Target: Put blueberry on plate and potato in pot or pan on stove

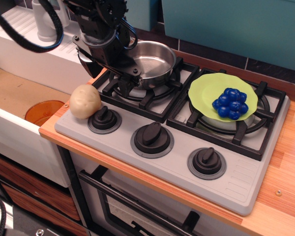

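The pale beige potato [85, 101] lies on the front left corner of the grey stove [246, 187], beside the leftmost knob. The blueberry cluster [230, 103] sits on the lime-green plate [206, 93], which rests on the right burner. The steel pot [152, 59] stands empty on the left burner. My black gripper [106, 70] hangs over the left edge of the left burner, just in front of the pot and above and behind the potato. Its fingers are spread and hold nothing.
Three black knobs [152, 138] line the stove's front. An orange translucent disc [43, 112] lies in the sink basin at the left. A white drain board [34, 49] runs behind it. Wooden counter [285, 167] borders the stove on the right.
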`<action>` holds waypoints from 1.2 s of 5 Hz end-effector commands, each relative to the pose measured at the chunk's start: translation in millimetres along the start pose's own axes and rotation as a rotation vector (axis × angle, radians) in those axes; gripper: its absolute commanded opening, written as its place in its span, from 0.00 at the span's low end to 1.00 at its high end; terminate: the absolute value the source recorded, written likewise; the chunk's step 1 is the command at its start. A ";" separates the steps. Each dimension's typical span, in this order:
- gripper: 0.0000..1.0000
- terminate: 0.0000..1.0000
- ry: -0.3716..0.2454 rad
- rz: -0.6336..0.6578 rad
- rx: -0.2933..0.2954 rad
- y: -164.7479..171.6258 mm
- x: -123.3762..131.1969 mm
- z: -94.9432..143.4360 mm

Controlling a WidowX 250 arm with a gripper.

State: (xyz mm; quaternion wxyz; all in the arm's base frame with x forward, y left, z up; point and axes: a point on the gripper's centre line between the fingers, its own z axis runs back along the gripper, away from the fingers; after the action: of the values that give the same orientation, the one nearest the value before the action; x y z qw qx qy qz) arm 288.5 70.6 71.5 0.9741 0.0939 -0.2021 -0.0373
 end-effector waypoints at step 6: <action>1.00 0.00 -0.128 0.032 -0.003 40.4 -37.9 -40.4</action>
State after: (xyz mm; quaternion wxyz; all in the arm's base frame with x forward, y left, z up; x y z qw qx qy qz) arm 267.3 123.6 22.3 0.9611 0.0817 -0.2628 -0.0248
